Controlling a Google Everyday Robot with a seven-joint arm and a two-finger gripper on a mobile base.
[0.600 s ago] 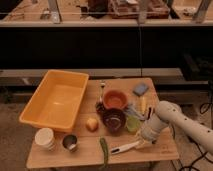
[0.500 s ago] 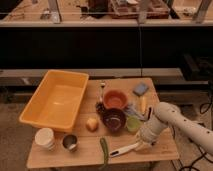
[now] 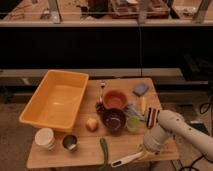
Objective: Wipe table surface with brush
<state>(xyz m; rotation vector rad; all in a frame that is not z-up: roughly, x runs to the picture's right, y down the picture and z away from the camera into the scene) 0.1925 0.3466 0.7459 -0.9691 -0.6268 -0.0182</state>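
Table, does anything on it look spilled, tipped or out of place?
Nothing looks spilled or tipped. The brush lies slanted at the table's front edge, with the claw at its right end.

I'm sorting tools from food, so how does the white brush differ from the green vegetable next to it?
The brush is white; the green vegetable is green. The brush lies nearly along the front edge; the vegetable runs front to back. The gripper is at the brush's outer end, away from the vegetable. Both are long and slim.
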